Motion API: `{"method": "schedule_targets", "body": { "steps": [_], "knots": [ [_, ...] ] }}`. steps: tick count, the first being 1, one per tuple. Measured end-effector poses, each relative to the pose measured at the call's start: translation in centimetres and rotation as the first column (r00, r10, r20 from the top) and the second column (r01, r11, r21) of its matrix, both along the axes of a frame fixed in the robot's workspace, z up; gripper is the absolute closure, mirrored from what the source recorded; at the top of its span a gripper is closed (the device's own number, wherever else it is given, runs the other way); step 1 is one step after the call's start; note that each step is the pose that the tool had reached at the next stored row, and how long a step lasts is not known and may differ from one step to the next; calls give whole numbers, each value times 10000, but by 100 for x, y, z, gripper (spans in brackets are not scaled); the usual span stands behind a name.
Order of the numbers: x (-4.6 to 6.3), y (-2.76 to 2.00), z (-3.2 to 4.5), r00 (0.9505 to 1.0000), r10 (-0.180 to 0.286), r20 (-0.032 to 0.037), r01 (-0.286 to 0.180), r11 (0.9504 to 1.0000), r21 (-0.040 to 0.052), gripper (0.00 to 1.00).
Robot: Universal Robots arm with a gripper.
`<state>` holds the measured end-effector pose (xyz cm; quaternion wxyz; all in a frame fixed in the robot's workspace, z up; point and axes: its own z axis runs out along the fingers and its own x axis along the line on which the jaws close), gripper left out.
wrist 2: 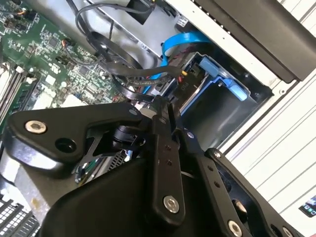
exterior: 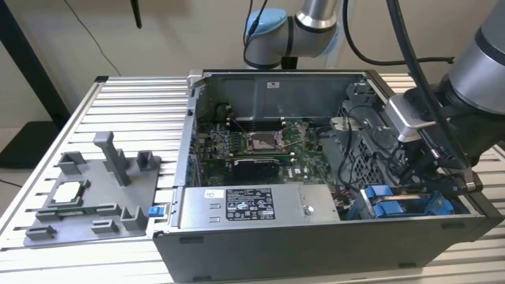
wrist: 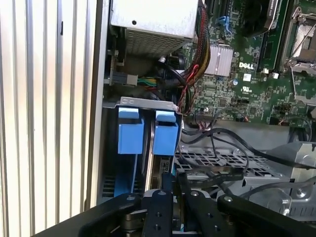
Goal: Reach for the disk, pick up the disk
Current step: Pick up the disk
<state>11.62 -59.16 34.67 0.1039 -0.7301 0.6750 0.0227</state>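
Here, claw [wrist: 174, 185] clenched above blue-framed disk [wrist: 165, 139] in first wrist view, exterior view adds open computer case [exterior: 316, 248].

disk: flat drive in bright blue plastic carrier frame [wrist: 165, 133] | pose: on edge, blue handle end facing out [exterior: 394, 204] | place: bay in the open computer case's near corner, at the exterior view's right
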Motion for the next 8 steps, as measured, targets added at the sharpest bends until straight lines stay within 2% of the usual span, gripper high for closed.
{"method": "schedule_targets", "body": {
  "steps": [8],
  "knots": [
    [27,-16,-6,10000,-3,-20,3,10000,-1,100]
  ]
}}
